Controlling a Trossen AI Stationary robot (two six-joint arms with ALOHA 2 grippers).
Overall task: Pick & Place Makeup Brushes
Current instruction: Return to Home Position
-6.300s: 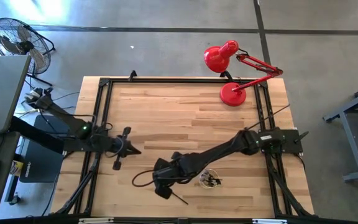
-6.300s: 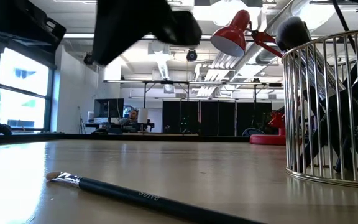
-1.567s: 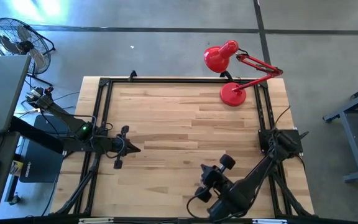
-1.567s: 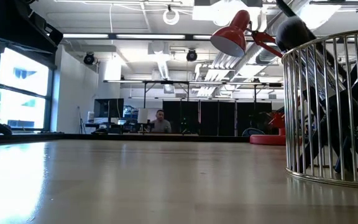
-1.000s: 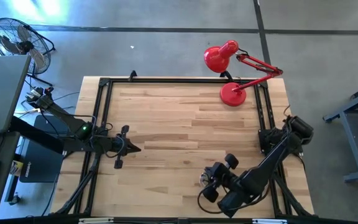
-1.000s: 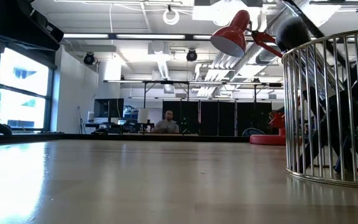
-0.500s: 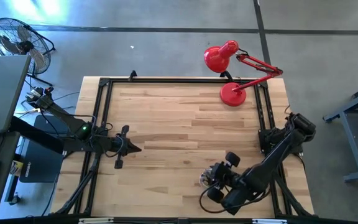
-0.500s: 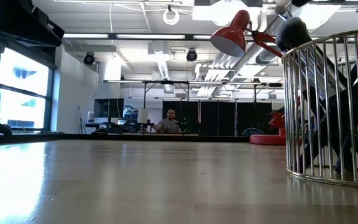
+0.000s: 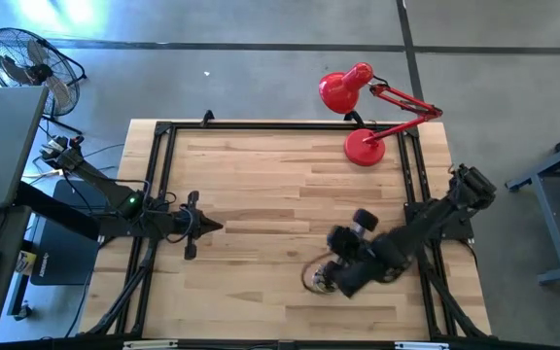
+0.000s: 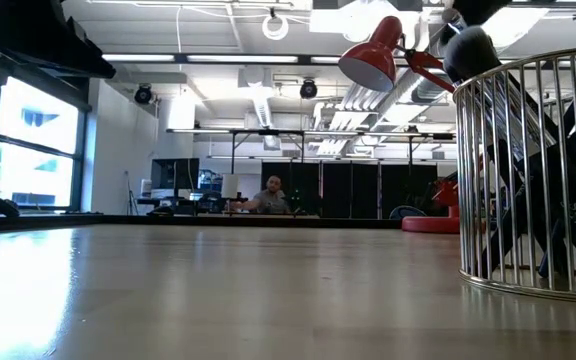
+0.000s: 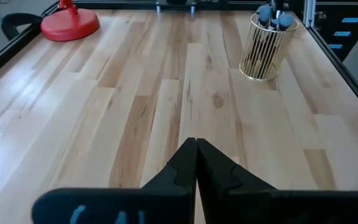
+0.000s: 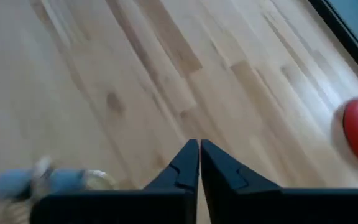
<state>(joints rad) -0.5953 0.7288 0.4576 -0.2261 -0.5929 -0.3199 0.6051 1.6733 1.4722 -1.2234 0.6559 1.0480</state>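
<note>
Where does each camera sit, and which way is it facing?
High: above the table, straight down; left arm at its left edge, right arm partly covering the gold holder.
Low: at table-top height, level toward the room; holder close on the right, left arm dark at upper left.
Left wrist: on its arm, facing across the table to the holder; left gripper shut.
Right wrist: on its arm, angled down at the table; right gripper shut.
Shared: holder and red lamp show in all four.

- The left arm lies at the middle left of the high view; the left gripper (image 9: pixel 209 226) points right, its fingers (image 11: pixel 182 163) pressed together.
- The right arm reaches from the right edge to the lower centre; the right gripper (image 9: pixel 325 282) has its fingers (image 12: pixel 184 165) pressed together too.
</note>
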